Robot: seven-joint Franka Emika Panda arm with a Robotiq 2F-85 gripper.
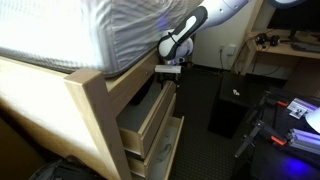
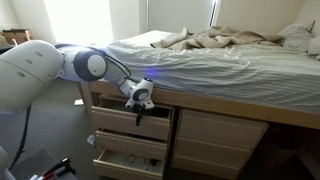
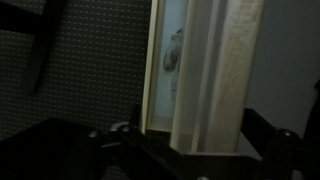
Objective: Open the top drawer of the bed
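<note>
So, one big bed (image 2: 230, 70) with a striped mattress. Three pale-wood drawers poke out under it: the top drawer (image 1: 140, 115) and two lower drawers (image 1: 162, 148). One tool (image 1: 168, 76) sits at the top drawer's front edge, can't tell if it's clamped.

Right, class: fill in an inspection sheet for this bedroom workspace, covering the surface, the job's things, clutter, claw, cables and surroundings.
Surface: grey floor, with small pale things on it.
Job's things: wide pale-wood top drawer, partly pulled out of the tall pale-wood bed.
Clutter: the two lower pale-wood drawers are also open, contents unclear; rumpled beige bedding lies on the mattress.
Claw: the robot's claw is at the top drawer's upper edge; open or shut cannot be told.
Cables: dark leads seem to lie on the desk, too small to be sure.
Surroundings: black box on the floor; wooden desk; bright window.
</note>
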